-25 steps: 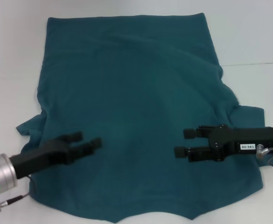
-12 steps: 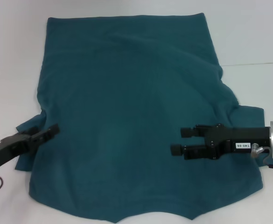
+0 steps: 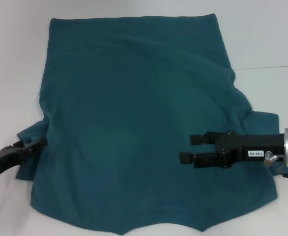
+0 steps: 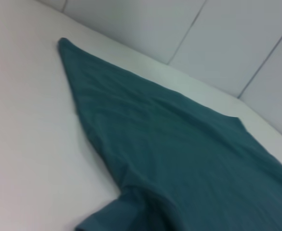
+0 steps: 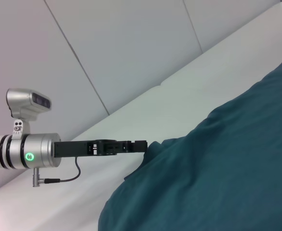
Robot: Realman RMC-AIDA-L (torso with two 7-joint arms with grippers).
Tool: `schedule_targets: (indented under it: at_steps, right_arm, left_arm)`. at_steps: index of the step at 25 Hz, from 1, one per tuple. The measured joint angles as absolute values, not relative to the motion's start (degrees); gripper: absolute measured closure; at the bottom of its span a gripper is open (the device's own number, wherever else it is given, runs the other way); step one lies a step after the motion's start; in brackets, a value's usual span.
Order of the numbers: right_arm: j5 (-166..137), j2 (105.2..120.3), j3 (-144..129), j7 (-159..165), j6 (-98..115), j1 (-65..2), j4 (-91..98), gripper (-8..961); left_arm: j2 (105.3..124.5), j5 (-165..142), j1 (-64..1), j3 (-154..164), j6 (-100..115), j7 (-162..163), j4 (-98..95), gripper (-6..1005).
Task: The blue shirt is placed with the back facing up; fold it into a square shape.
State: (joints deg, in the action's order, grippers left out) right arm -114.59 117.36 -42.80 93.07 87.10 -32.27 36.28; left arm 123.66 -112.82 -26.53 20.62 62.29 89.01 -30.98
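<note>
Over the blue shirt [image 3: 134, 118], the right gripper [image 3: 190, 148] hovers parted, empty; the left gripper [image 3: 35, 146], its opening unclear, sits at the sleeve [image 3: 29, 133], likely to fold it.

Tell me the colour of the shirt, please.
The blue shirt is plain dark teal-blue, without print; head view shows it best.

Colours, one garment, two arms
Blue shirt [image 3: 134, 123]: plain dark teal, no print. Table [image 3: 11, 73]: white. Both grippers, left gripper [image 3: 33, 146] and right gripper [image 3: 193, 147]: black, on silver wrists; green light on left wrist.
</note>
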Motion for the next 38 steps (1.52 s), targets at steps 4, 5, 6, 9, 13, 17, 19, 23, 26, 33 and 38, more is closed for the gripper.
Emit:
schedule_targets:
  at_steps: [4, 5, 6, 9, 13, 17, 19, 23, 26, 33, 38]
  right_arm:
    - [-114.6, 117.47, -42.8, 93.1, 87.1, -32.3, 36.3, 39]
    - [-114.6, 117.48, -42.8, 93.1, 87.0, -32.3, 36.3, 39]
    - [-114.6, 117.51, -42.8, 93.1, 87.0, -32.3, 36.3, 39]
    - [-114.6, 117.62, -42.8, 93.1, 87.0, -32.3, 36.3, 39]
    - [-114.6, 117.68, -42.8, 93.1, 87.0, -32.3, 36.3, 40]
    - [-114.6, 117.68, -42.6, 93.1, 87.0, -32.3, 36.3, 40]
    - [-114.6, 117.68, -42.5, 93.1, 87.0, -32.3, 36.3, 40]
    - [-114.6, 117.68, -42.5, 93.1, 87.0, -32.3, 36.3, 40]
    - [-114.6, 117.68, -42.4, 93.1, 87.0, -32.3, 36.3, 40]
    - [-114.6, 117.77, -42.4, 93.0, 87.0, -32.2, 36.3, 41]
    - [-114.6, 117.77, -42.4, 93.0, 87.1, -32.1, 36.3, 41]
  left_arm:
    - [123.71, -112.8, -26.5, 20.7, 60.6, 89.0, -30.9, 124]
    - [123.75, -112.8, -26.5, 20.7, 60.3, 89.0, -30.9, 124]
    - [123.77, -112.8, -26.6, 20.7, 59.9, 88.9, -30.8, 124]
    - [123.83, -112.8, -26.8, 20.8, 58.7, 88.7, -30.0, 125]
    - [123.84, -112.8, -27.0, 20.9, 57.9, 88.5, -29.6, 124]
    - [123.84, -112.8, -27.0, 20.9, 57.8, 88.6, -29.5, 138]
    - [123.84, -112.8, -27.0, 21.0, 57.8, 88.6, -29.5, 153]
    - [123.84, -112.8, -27.0, 21.1, 57.3, 88.8, -29.4, 181]
    - [123.85, -112.8, -27.0, 21.1, 57.0, 88.6, -29.3, 203]
    - [124.01, -113.3, -27.7, 21.1, 56.1, 88.6, -28.4, 328]
    - [124.01, -113.4, -28.1, 21.1, 56.1, 88.5, -28.2, 639]
